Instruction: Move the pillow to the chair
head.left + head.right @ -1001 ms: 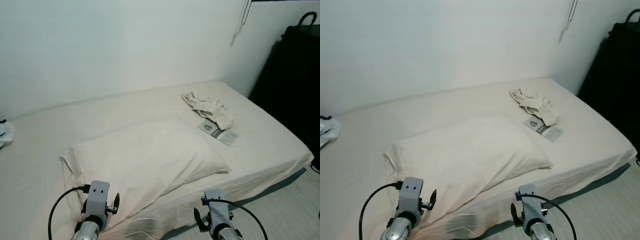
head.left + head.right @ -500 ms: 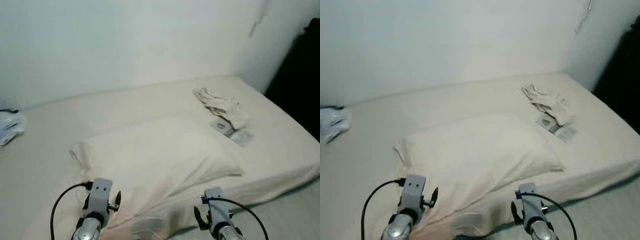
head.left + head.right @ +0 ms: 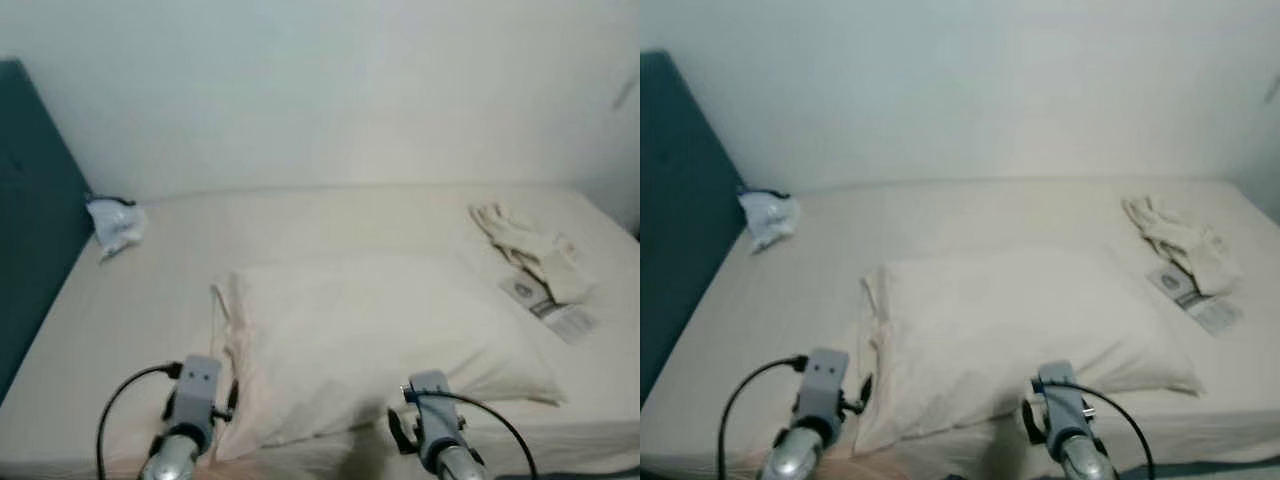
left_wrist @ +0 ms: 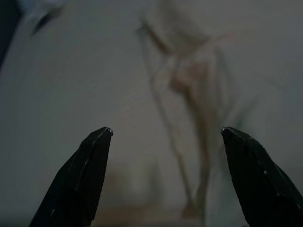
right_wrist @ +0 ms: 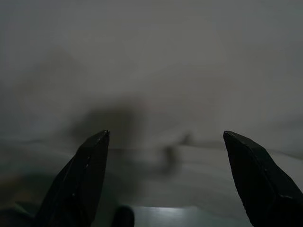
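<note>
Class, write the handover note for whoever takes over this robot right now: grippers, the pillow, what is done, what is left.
Left gripper: open, holding nothing, near the pillow's left end.
Right gripper: open, holding nothing, at the pillow's near edge.
Pillow: flat on the bed, not yet gripped.
Done: the robot faces the pillow.
Left: grasp it, lift it, carry it to the chair.

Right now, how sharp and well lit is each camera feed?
Both eye views: soft with motion blur, evenly lit, pillow and bed readable. Left wrist view: dim, pillow folds blurred. Right wrist view: darkest, smeared grey, with sharp black fingers.
</note>
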